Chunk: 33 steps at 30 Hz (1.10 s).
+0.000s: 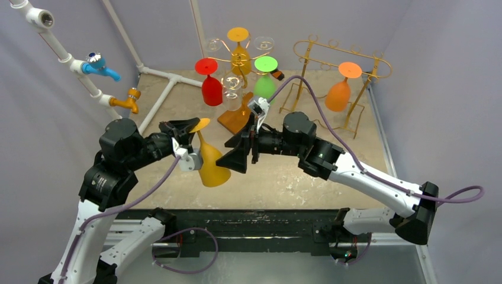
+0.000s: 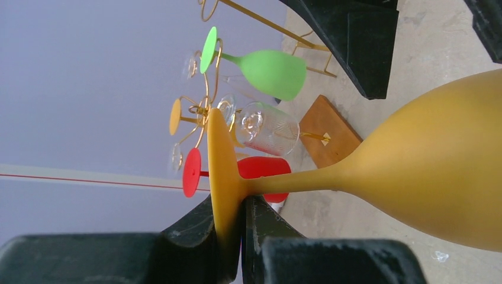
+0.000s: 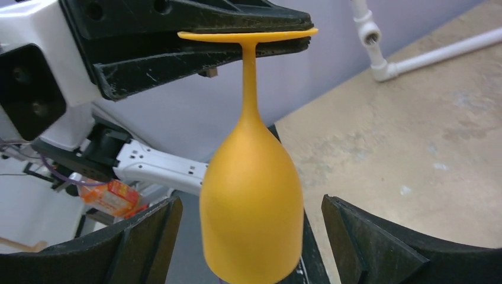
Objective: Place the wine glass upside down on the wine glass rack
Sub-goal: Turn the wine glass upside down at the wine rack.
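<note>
1. Top external view showed the yellow wine glass (image 1: 212, 165) held in the air over the near left part of the table, well apart from both racks. Its flat round foot was pinched between the fingers of my left gripper (image 1: 190, 126), which was clamped tight on it. The bowl hung below the foot.
2. My table (image 1: 284, 177) had a beige, mottled, stone-like top, closed in by plain lavender-grey walls.
3. At the back centre stood a gold wire rack on a wooden base (image 1: 235, 118). It carried a red glass (image 1: 211, 89), a green glass (image 1: 264, 84) and a clear glass (image 1: 232, 90), all upside down.
4. To its right, a second gold rack (image 1: 319, 54) held an orange glass (image 1: 338, 94).
5. White pipes (image 1: 59, 50) with a blue tap (image 1: 97, 65) and an orange tap (image 1: 127, 102) ran along the left wall.
6. The held glass looked matte and opaque, its thin stem flaring smoothly into a tulip-shaped bowl.
7. My right gripper (image 1: 238, 151) had its jaws spread wide. In the right wrist view one black finger stood at each side of the bowl, neither touching it.
8. My left arm rose bent from its base, wrist turned toward the centre. My right arm reached in from the right, wrist pointed at the glass.
</note>
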Each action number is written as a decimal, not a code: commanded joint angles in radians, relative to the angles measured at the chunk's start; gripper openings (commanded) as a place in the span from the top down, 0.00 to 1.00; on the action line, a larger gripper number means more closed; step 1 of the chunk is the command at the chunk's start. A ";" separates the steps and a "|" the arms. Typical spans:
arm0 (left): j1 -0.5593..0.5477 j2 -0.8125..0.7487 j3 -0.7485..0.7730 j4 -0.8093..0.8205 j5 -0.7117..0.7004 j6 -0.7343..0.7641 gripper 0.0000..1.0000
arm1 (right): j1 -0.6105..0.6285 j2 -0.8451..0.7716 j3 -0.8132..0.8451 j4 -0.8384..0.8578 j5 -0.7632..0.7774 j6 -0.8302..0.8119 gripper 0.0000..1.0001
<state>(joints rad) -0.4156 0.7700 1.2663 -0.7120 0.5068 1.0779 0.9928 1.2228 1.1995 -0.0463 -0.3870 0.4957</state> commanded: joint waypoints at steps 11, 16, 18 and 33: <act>-0.003 -0.027 -0.018 0.153 0.030 0.023 1.00 | 0.145 0.110 -0.067 0.313 0.053 0.041 0.01; -0.003 -0.042 -0.040 0.168 0.039 0.026 1.00 | 0.150 0.082 -0.121 0.380 0.149 0.048 0.02; -0.003 -0.045 -0.045 0.166 0.036 0.034 1.00 | 0.150 0.055 -0.144 0.376 0.192 0.043 0.10; -0.003 -0.014 -0.009 0.007 0.083 -0.217 0.00 | 0.117 -0.229 -0.387 0.235 0.781 -0.142 0.27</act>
<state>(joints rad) -0.4156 0.7303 1.2049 -0.6811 0.5507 1.0142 1.1244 1.0603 0.8928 0.2100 0.1276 0.4320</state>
